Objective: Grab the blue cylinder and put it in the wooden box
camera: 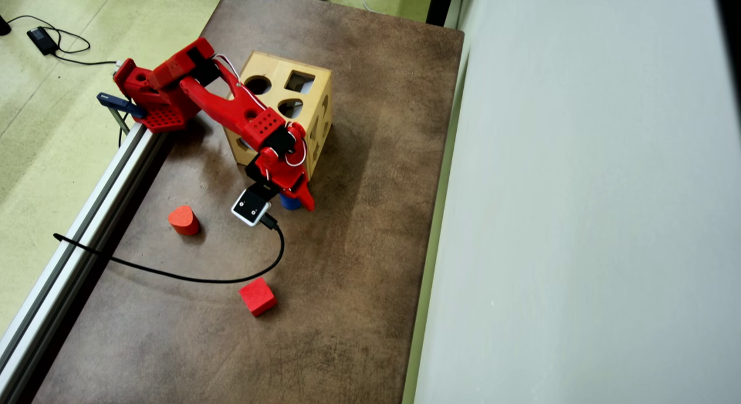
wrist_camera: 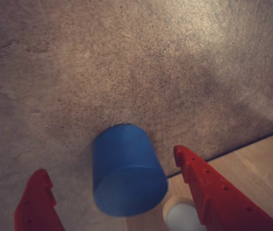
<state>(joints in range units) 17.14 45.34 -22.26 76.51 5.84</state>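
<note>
The blue cylinder [wrist_camera: 126, 175] stands upright on the brown table, its flat round top facing the wrist camera. My gripper [wrist_camera: 110, 161] is open, one red finger on each side of the cylinder and a gap on both sides. In the overhead view only a sliver of the blue cylinder [camera: 288, 204] shows under the gripper [camera: 298, 200], just off the near corner of the wooden box [camera: 272, 74]. The wooden box [wrist_camera: 256, 163] fills the lower right of the wrist view, with a round hole in it near the right finger.
An orange-red rounded block [camera: 184, 220] and a red cube [camera: 257, 296] lie on the table [camera: 359, 248] in front of the arm. The camera's black cable [camera: 191, 276] loops across the table. An aluminium rail [camera: 87, 219] runs along the left edge.
</note>
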